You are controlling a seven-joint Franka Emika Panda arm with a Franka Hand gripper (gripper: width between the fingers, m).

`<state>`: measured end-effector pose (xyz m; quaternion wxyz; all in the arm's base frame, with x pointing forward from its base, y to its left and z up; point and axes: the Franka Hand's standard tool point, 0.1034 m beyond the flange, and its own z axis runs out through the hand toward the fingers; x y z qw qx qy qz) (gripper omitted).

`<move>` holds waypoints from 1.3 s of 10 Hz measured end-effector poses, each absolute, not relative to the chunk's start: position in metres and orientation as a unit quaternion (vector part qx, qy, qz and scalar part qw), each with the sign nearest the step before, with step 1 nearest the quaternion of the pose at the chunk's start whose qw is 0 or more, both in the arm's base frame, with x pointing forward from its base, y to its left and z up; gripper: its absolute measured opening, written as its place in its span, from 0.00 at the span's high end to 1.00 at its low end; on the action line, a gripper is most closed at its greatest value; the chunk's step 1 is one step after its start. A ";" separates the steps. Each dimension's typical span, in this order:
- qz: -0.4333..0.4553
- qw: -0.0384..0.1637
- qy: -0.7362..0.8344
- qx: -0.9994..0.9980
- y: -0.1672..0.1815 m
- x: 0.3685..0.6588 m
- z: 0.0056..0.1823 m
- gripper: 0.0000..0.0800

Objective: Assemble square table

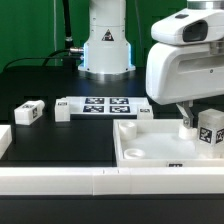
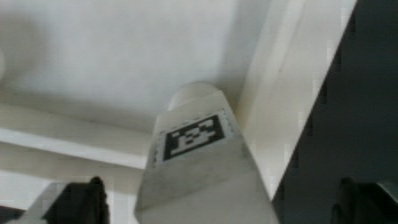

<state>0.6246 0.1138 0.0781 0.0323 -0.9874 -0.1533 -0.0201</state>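
At the lower right of the exterior view, the square table top [image 1: 150, 150] lies on the black tabletop [image 1: 60, 140] with a tagged leg [image 1: 211, 131] upright at its right edge, and the tool [image 2: 222, 202], jaws spread wide, straddles that leg, apparently without touching it.

The exterior view sits low, just above the table [image 1: 40, 135], and looks level across it toward the robot base [image 1: 105, 45] at 12 o'clock. The arm's white wrist housing [image 1: 185, 70] looms close at 2 o'clock. The wrist view looks along the pincer [image 2: 222, 205], very near a tagged leg [image 2: 192, 150]. Both views share that leg and the adjoining rim of the square table top [image 1: 125, 150], at 4 o'clock in the exterior view.
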 end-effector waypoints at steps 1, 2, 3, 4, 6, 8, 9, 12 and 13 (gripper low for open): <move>-0.020 0.032 -0.152 -0.988 0.114 0.625 0.078 0.51; -0.020 0.032 -0.152 -0.988 0.114 0.625 0.078 0.51; -0.020 0.032 -0.148 -0.988 0.113 0.625 0.078 0.64; -0.020 0.032 -0.140 -0.989 0.113 0.625 0.078 0.64; -0.020 0.033 -0.139 -0.990 0.113 0.625 0.078 0.64; -0.015 0.046 0.002 -0.999 0.111 0.625 0.078 0.64; -0.013 0.049 0.066 -0.997 0.110 0.626 0.078 0.64; -0.008 0.054 0.254 -0.966 0.110 0.625 0.078 0.64; -0.006 0.053 0.292 -0.955 0.110 0.625 0.078 0.64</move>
